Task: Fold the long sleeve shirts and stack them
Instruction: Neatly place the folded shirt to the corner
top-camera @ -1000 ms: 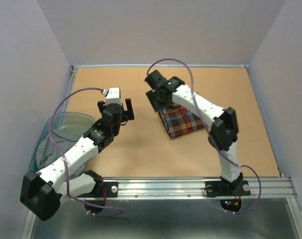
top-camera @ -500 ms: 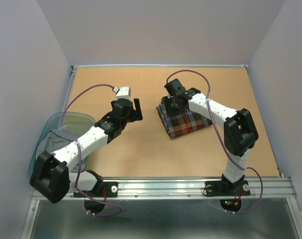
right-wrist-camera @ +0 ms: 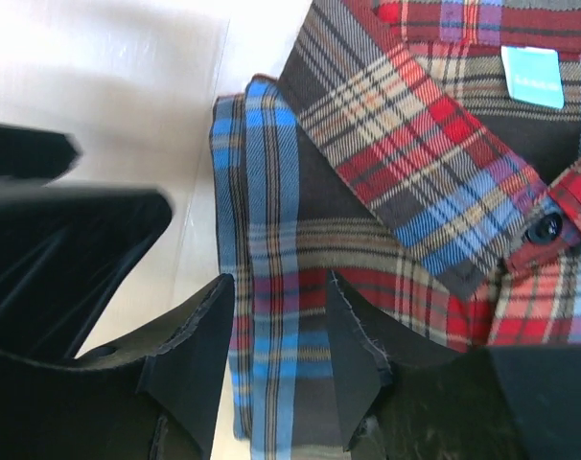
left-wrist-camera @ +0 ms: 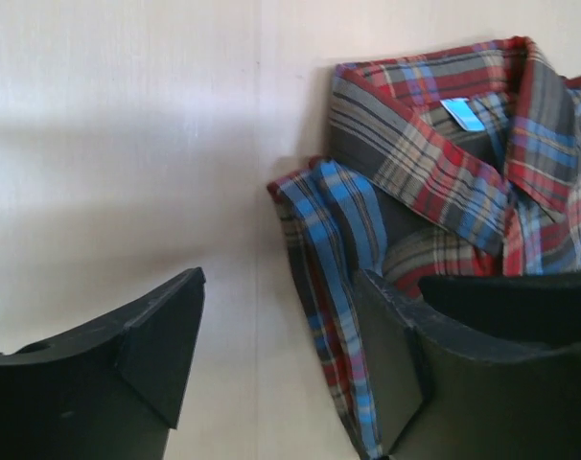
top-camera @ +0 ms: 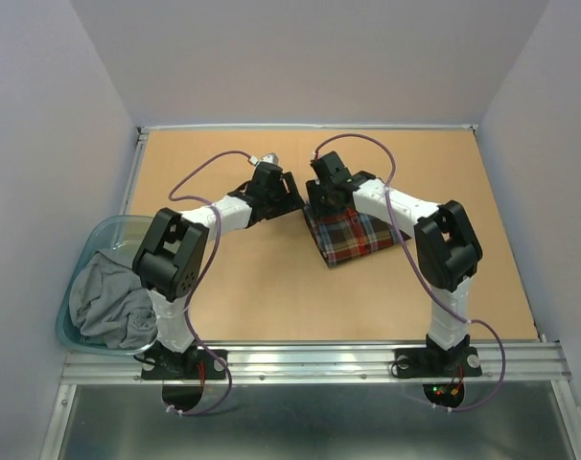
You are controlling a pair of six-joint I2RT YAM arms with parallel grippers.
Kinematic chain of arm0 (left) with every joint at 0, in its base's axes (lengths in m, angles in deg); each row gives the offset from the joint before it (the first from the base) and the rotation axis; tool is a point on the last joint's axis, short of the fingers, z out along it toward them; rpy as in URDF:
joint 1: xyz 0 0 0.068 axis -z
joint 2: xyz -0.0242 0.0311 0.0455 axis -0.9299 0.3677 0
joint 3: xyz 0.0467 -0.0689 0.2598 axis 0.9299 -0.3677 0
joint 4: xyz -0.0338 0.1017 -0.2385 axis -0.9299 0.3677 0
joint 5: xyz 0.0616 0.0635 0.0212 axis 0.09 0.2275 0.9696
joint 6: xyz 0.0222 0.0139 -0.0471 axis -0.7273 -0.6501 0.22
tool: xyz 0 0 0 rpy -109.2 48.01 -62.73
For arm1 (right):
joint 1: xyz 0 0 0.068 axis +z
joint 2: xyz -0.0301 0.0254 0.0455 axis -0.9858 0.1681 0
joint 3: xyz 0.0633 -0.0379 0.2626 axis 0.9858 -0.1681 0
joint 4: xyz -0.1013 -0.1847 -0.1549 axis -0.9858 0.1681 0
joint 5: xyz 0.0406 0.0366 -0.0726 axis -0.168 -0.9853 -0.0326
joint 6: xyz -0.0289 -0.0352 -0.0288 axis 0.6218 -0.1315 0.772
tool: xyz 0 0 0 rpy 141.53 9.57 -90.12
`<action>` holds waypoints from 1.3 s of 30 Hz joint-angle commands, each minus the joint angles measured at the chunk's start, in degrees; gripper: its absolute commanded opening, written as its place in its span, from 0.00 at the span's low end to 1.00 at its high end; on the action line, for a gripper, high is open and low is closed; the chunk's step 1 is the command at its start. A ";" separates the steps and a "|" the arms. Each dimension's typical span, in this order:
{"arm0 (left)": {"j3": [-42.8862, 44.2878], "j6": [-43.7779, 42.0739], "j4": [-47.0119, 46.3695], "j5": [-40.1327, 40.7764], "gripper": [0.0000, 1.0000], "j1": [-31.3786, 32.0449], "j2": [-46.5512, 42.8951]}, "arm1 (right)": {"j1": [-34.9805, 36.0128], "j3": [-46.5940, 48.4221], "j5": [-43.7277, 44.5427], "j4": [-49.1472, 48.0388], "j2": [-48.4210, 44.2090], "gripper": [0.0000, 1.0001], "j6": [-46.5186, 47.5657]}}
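Note:
A folded long sleeve shirt (top-camera: 360,236) in red, blue and dark plaid lies mid-table, collar toward the far side. My left gripper (top-camera: 289,195) is at its left edge, open. In the left wrist view the gripper (left-wrist-camera: 279,350) shows table between the fingers, and the right finger (left-wrist-camera: 396,364) rests over the shirt's (left-wrist-camera: 434,163) folded edge. My right gripper (top-camera: 319,197) hovers at the shirt's far-left corner. In the right wrist view this gripper (right-wrist-camera: 276,359) stands partly open astride a blue-striped band of the shirt (right-wrist-camera: 415,144). A grey garment (top-camera: 106,307) lies bunched in a basin.
A clear teal basin (top-camera: 101,236) sits off the table's left side. Both arms cross the table's middle and their grippers nearly meet. Grey walls close in the table on three sides. A metal rail (top-camera: 310,362) runs along the near edge.
The left arm has swung right and forward to the shirt's left edge, its jaws narrowing a little. The right gripper dropped to the shirt's far-left corner and narrowed.

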 commanded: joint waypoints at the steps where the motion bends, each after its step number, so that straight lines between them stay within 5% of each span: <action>1: 4.71 2.80 -1.82 -5.47 0.72 -1.27 3.04 | -1.04 4.10 1.95 -4.10 0.28 0.48 -2.40; 16: 3.40 4.12 -6.30 -11.45 0.63 -1.54 9.02 | -2.27 6.82 -2.52 -6.03 3.00 0.45 -3.46; 31: 1.64 5.36 -8.85 -13.91 0.25 -1.54 14.99 | -2.27 8.93 -4.20 -6.12 7.92 0.42 -3.73; 35: 1.11 5.36 -9.29 -14.17 0.23 -1.54 15.87 | -2.27 8.93 -3.41 -6.12 8.80 0.35 -3.73; 39: 0.41 5.53 -10.17 -14.26 0.19 -1.54 16.05 | -2.27 8.84 -2.61 -6.12 9.06 0.17 -3.55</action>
